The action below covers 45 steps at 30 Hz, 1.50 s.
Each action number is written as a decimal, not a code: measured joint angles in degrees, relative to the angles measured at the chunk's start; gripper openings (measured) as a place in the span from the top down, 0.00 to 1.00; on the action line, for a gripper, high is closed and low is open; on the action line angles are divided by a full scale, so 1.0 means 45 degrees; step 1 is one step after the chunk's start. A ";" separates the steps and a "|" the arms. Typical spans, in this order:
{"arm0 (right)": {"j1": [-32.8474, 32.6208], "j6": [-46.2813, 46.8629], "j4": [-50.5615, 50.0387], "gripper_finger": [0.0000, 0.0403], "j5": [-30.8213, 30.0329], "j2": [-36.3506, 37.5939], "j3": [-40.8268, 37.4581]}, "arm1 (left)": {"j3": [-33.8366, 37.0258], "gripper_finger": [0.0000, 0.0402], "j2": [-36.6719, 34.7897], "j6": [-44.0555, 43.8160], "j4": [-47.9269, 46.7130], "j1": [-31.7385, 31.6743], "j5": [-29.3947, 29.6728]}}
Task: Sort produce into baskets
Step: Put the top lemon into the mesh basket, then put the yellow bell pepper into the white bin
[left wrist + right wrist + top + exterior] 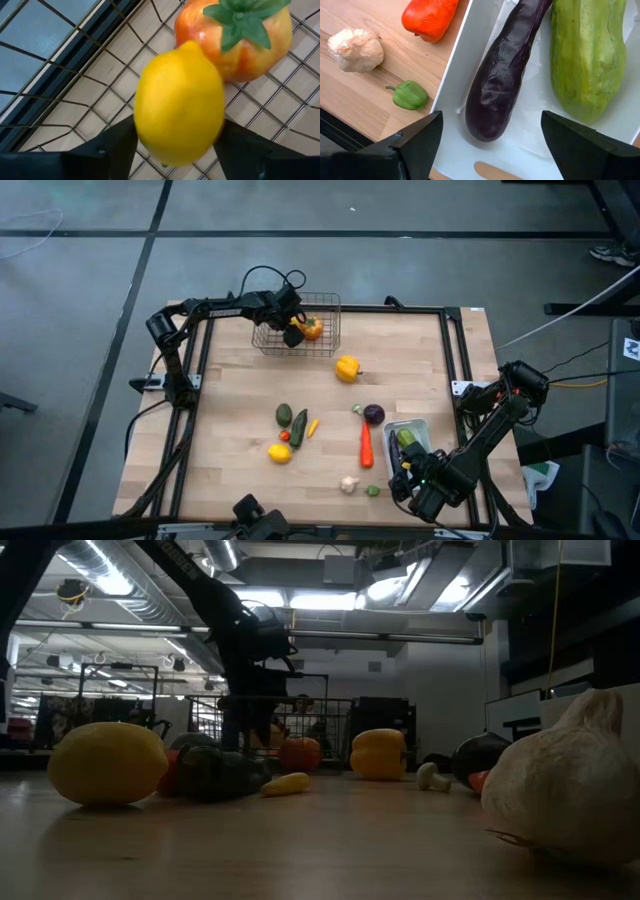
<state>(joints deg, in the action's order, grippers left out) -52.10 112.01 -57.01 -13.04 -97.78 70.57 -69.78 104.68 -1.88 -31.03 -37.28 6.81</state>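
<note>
We found no brand, label or legible writing on any item in any view.

The left gripper (291, 320) was positioned inside the wire basket (322, 344) at the far side of the table (240, 380). In the left wrist view a yellow lemon (179, 104) sat between its two dark fingers (107, 145); we could not tell whether the jaws were gripping it or had let go. The same view showed an orange tomato (240, 37) with a green leafy top lying on the basket mesh just behind the lemon. The high view showed the orange item in the basket, the lemon being partly hidden beneath the gripper.

The right gripper (415, 480) hung over the near end of the white tray (420, 425), jaws spread wide and holding nothing. Its wrist view showed a purple eggplant (507, 70) and a green cucumber (587, 55) lying side by side in the tray, detail largely covered by the arm in the high view. Outside the tray's wall we recorded an orange carrot (429, 17), white garlic (356, 49) and a small green pepper (409, 95) on the wood.

In the high view, loose produce lay mid-table: a yellow pepper (347, 368), a round purple item (373, 415), two dark green pieces (292, 420) and a second lemon (280, 452).

The low view placed that second lemon and the garlic nearest the camera; the left arm stood in front of the basket, obscuring much of it.
</note>
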 joint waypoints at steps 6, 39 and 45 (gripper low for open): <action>-0.0004 0.0000 -0.0005 0.16 0.0000 0.0000 0.0000 | 0.0000 0.30 0.0000 0.0275 0.0029 0.0000 0.0000; 0.0186 -0.1033 -0.1946 0.16 -0.1604 0.1690 0.0010 | -0.0607 0.29 -0.3336 -0.0332 -0.0437 0.1741 -0.0420; 0.1063 -0.3007 -0.2147 0.16 -0.1628 0.1744 0.0010 | -0.0612 0.29 -0.4396 -0.1094 -0.0665 0.2822 -0.0827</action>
<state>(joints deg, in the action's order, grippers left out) -47.31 98.48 -66.67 -20.36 -89.93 70.61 -72.53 84.90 -6.80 -34.02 -24.58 3.09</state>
